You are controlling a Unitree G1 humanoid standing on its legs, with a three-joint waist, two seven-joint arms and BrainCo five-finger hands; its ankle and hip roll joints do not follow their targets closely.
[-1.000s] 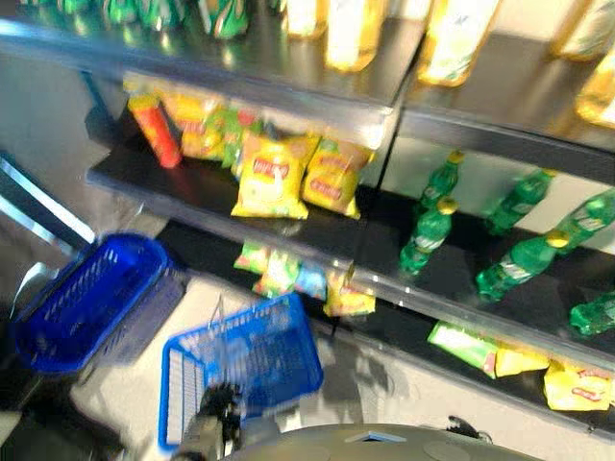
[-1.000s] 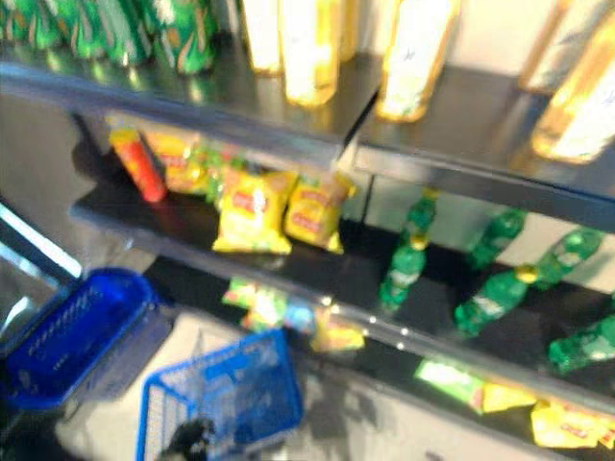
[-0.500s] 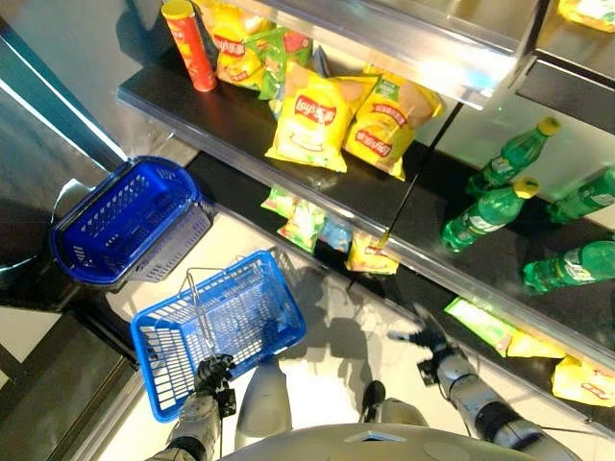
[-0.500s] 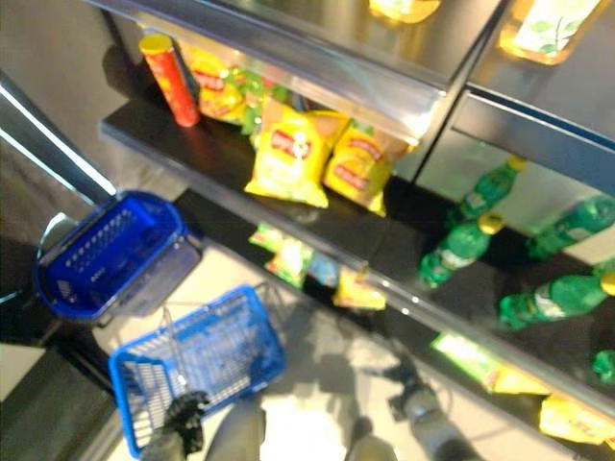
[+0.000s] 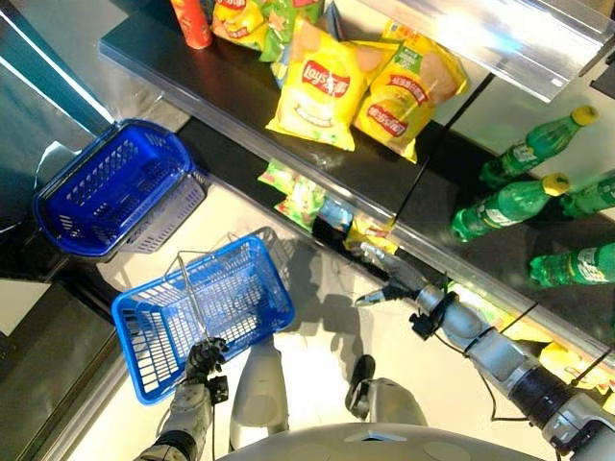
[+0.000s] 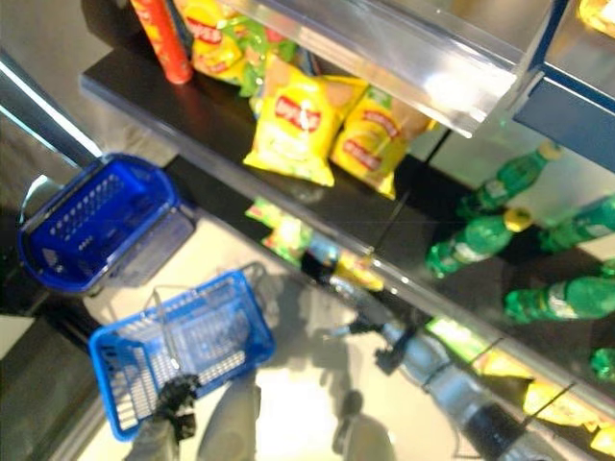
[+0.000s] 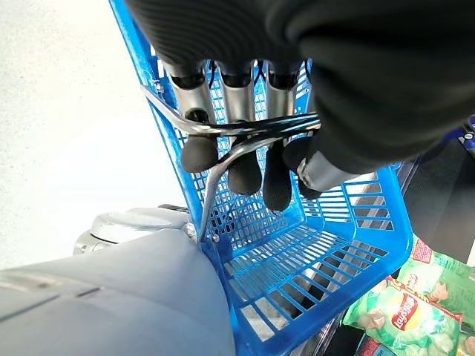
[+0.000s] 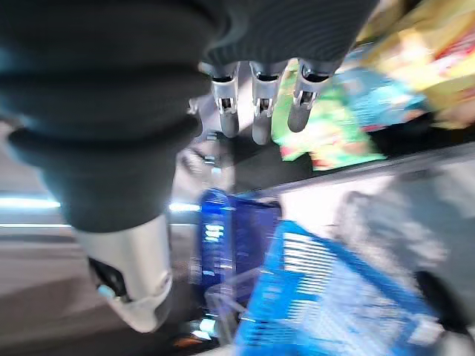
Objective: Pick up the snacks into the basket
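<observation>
- At the lower shelf, left eye view: right hand (image 5: pixel 387 285) rises toward the yellow chip bags on the shelf above; fingers straight, holding nothing. Left hand (image 5: pixel 204 358) sits low on the robot's left, gripping the wire handle (image 5: pixel 188 288) of the light-blue basket (image 5: pixel 204 312). Basket looks empty. A darker blue basket (image 5: pixel 113 188) stands on the floor beside it.
- Right eye view: same layout. Yellow chip bags (image 6: pixel 288 130) lie on the shelf above; green bottles (image 6: pixel 479 237) further to the right. Right hand rising toward the chip bags, contact not confirmed.
- Left wrist view: fingers (image 7: pixel 243 172) curled round the handle, basket hanging below; a green snack bag (image 7: pixel 397 319) shows past its rim.
- Right wrist view: fingers (image 8: pixel 256 111) extended and apart from the thumb, green and yellow packets (image 8: pixel 330 130) just beyond them.
- Judgement: step in hand is the reach for a first snack. Next move calls for closing on one packet's edge, then carrying it left over the held basket.
</observation>
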